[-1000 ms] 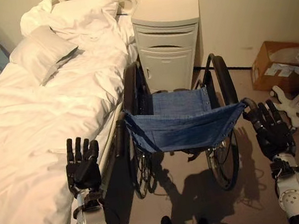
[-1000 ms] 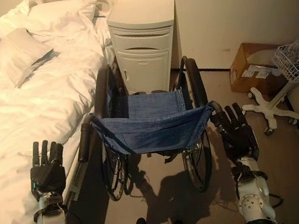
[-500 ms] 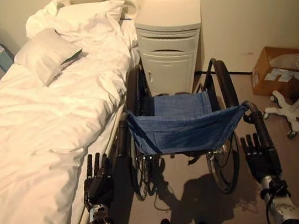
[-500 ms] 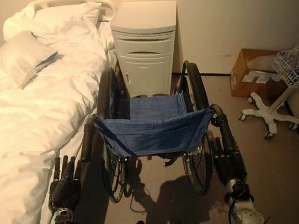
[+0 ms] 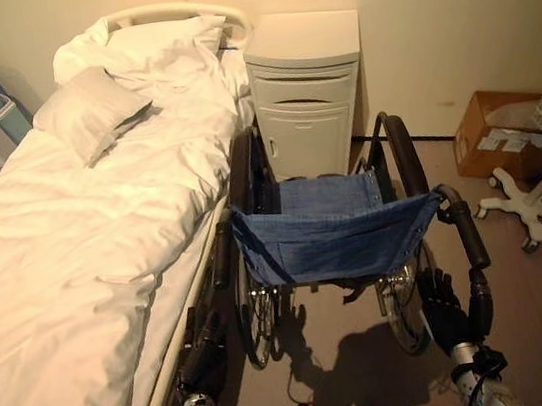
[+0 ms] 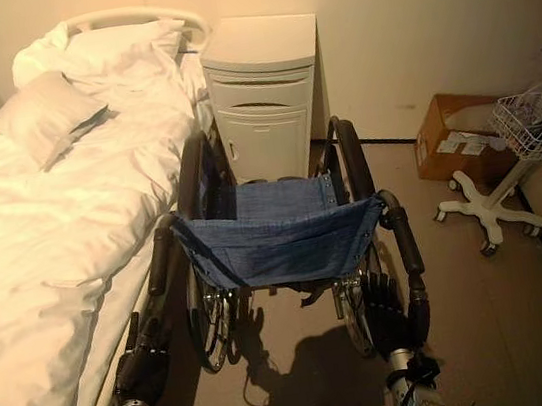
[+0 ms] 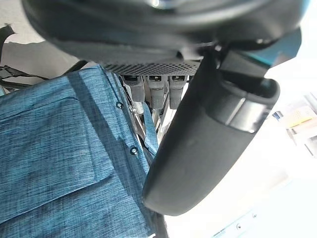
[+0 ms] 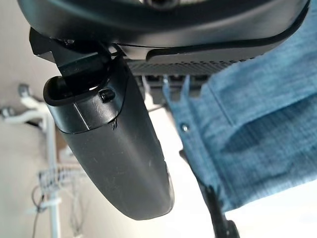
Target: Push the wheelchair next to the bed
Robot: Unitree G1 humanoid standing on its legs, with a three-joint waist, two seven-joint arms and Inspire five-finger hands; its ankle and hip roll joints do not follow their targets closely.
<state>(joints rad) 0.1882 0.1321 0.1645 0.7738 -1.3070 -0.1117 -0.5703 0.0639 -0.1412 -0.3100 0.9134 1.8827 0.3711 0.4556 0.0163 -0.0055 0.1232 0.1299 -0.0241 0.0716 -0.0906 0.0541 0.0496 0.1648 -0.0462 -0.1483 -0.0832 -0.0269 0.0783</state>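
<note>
The wheelchair point(image 5: 331, 235), with its blue fabric back, stands just right of the bed point(image 5: 66, 252) and near the white bedside cabinet point(image 5: 304, 92) at the far wall. The left hand point(image 5: 203, 354) and right hand point(image 5: 445, 312) hang low behind the push handles with straight, relaxed fingers, gripping nothing.

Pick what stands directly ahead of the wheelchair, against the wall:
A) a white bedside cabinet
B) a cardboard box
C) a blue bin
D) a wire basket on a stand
A: the white bedside cabinet stands just beyond the wheelchair, beside the bed.
</note>
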